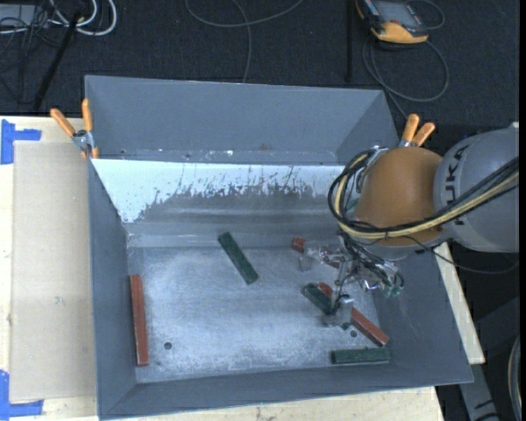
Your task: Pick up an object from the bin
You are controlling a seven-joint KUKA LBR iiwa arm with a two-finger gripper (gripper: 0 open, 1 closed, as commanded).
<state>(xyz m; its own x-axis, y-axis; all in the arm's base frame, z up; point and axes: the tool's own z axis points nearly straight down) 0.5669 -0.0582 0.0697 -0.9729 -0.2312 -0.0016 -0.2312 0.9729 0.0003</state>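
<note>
My gripper (340, 298) is low in the right part of the bin, under the orange dome on the wrist. It stands right over a short dark green block (317, 296), which lies tilted on the floor and is partly hidden by it. A red-brown bar (369, 328) lies slanted just below and to the right of the gripper. A small red-brown piece (298, 246) rests a little up and to its left.
A dark green bar (360, 355) lies by the front right wall. Another dark green bar (238, 258) lies slanted in the middle. A long red-brown stick (138, 319) runs along the left wall. The arm reaches in from the right.
</note>
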